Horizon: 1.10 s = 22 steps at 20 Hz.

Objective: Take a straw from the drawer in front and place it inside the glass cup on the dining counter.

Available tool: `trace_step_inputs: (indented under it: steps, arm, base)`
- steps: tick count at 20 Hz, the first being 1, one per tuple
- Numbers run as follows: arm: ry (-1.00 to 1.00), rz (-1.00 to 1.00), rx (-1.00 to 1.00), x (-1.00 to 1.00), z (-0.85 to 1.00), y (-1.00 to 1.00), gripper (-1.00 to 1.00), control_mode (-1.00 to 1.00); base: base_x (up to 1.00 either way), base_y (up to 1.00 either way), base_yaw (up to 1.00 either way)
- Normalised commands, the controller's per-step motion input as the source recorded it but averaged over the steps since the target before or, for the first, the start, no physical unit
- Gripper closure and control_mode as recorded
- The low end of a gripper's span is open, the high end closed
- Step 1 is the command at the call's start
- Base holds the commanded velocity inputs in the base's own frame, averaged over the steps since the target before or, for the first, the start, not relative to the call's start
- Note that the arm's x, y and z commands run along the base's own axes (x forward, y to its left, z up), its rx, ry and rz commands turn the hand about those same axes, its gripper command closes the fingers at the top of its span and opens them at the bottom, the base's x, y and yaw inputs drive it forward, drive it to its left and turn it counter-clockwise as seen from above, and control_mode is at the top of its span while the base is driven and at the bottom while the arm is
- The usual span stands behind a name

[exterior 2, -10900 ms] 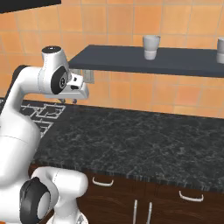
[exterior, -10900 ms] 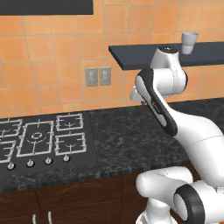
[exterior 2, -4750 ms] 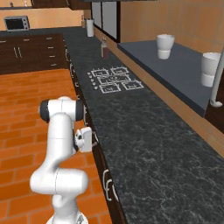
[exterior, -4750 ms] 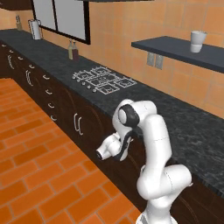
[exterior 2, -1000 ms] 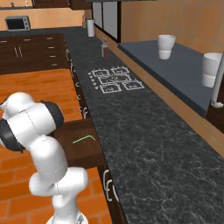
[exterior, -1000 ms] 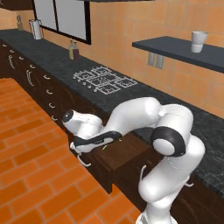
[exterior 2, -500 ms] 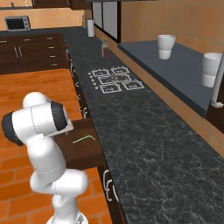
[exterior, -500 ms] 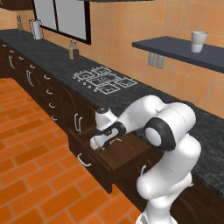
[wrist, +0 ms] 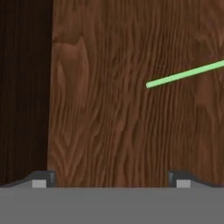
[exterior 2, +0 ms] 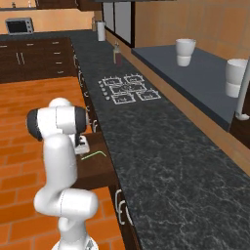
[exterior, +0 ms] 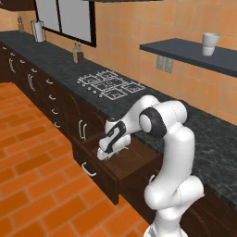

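- The straw (wrist: 186, 74) is pale green, plain.
- The drawer (exterior: 134, 162) is dark brown outside; its floor shows reddish-brown wood grain in the hand view.
- The worktop (exterior 2: 161, 146) is black with grey speckles.
- The floor (exterior: 32, 185) is orange brick-patterned tile.
- The wall (exterior: 139, 28) at 12 o'clock is orange-tan tile.
- The shelf (exterior: 185, 53) is dark slate; the cup (exterior: 210, 44) on it is whitish grey.

Drawer (exterior: 134, 164): dark-brown wood, pulled out from under the black worktop, curved silver handle on its flat front. Interior floor shows brown wood grain. Straw (wrist: 186, 74): thin, bent near one end, light green, lying flat on the drawer floor, slightly slanted in the hand view, its far end cut off at the frame edge.
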Motion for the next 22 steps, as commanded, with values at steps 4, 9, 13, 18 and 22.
trace_step_inputs:
  steps: [4, 9, 13, 18, 22]
  arm:
    - [0.06, 0.0, 0.01, 0.03, -0.47, 0.47, -1.0, -1.0]
    - [0.02, 0.01, 0.0, -0.2, -0.21, 0.71, -1.0, -1.0]
    - [-0.01, 0.01, 0.0, -0.94, 0.13, 0.93, -1.0, -1.0]
    - [-0.05, 0.0, 0.0, -0.1, 0.51, -0.04, -1.0, -1.0]
    - [-0.02, 0.11, 0.0, 0.54, 0.26, -0.58, -1.0, -1.0]
  base:
    - [0.0, 0.0, 0.0]
    - [0.0, 0.0, 0.0]
    - [0.0, 0.0, 0.0]
    - [0.0, 0.0, 0.0]
    - [0.0, 0.0, 0.0]
